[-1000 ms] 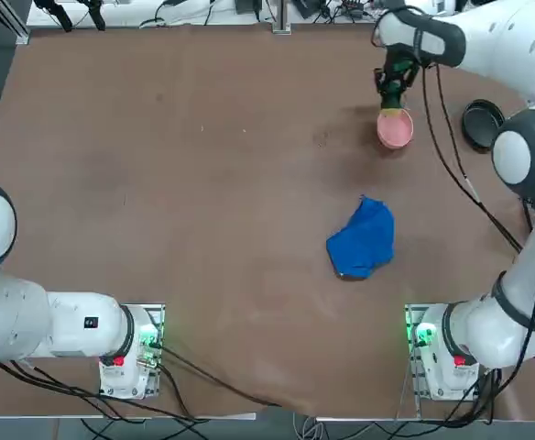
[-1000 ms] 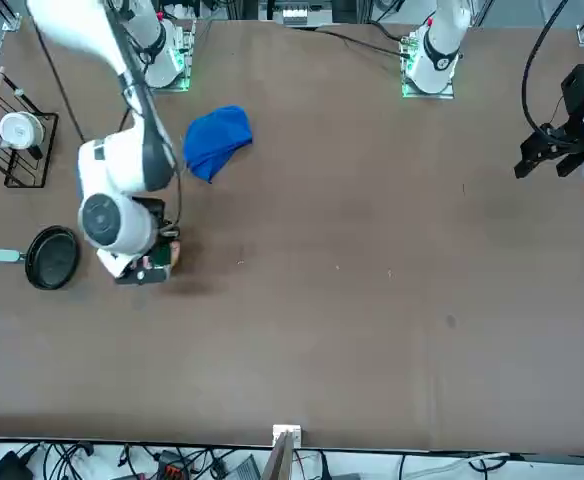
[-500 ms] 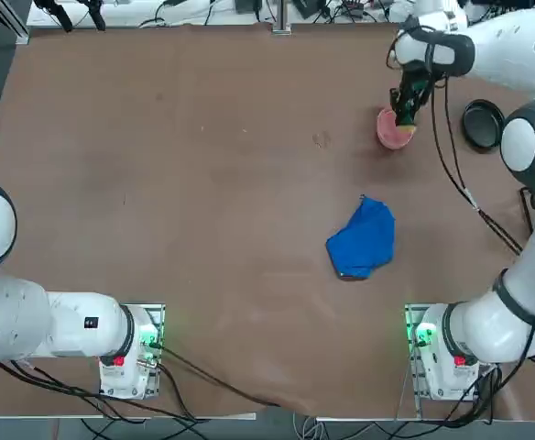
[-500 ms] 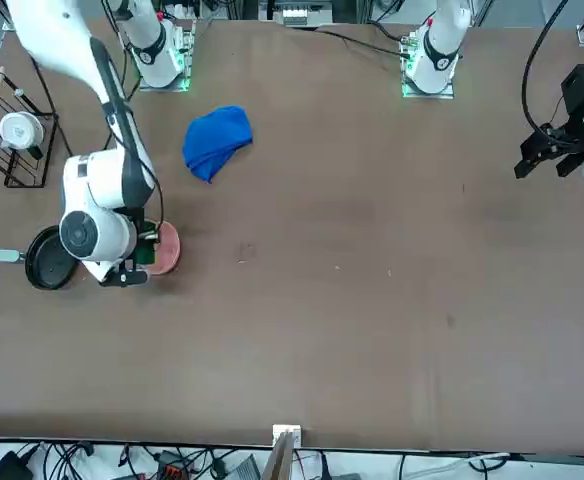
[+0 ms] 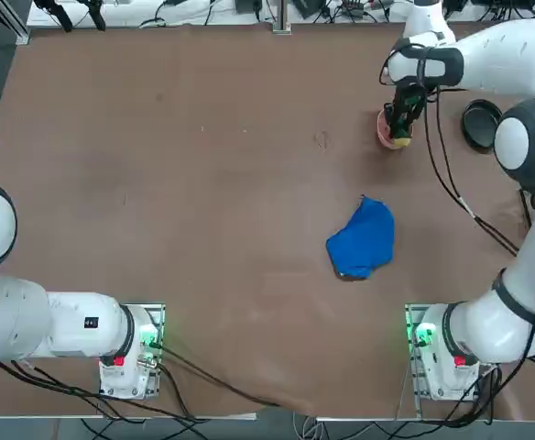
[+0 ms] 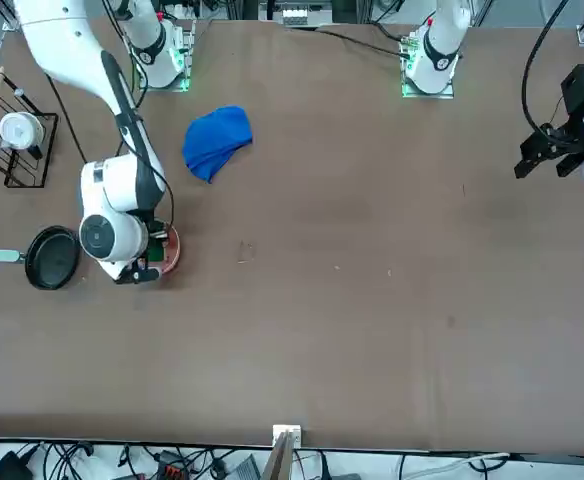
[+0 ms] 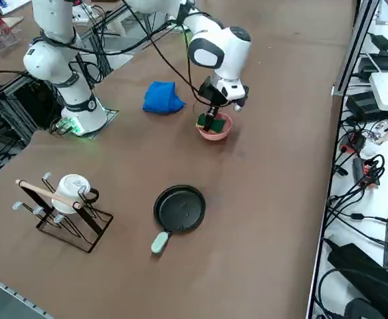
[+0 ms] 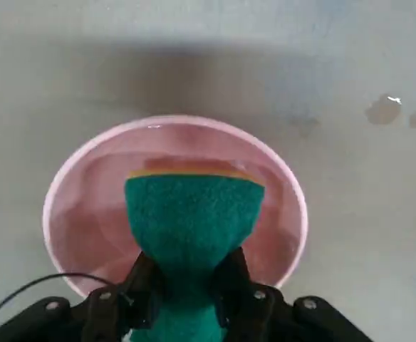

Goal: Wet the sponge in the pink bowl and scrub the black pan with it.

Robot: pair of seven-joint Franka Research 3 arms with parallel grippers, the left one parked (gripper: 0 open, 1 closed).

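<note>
Brown tabletop all around, plenty of room. Right gripper pinching the sponge, jaws squeezing its waist narrow, free end hanging into the pink bowl. Soft, light, likely heavier once soaked. Mind the bowl's thin rim. Black pan sits well apart, clear path; blue cloth off the route.

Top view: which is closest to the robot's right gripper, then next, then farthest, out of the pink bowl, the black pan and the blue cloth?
The right gripper, shut on the sponge, is over the bowl.
1. Pink bowl: right under the gripper.
2. Black pan: off to the gripper's right, near the table edge.
3. Blue cloth: farthest, lower in the picture, toward the arm bases.
</note>
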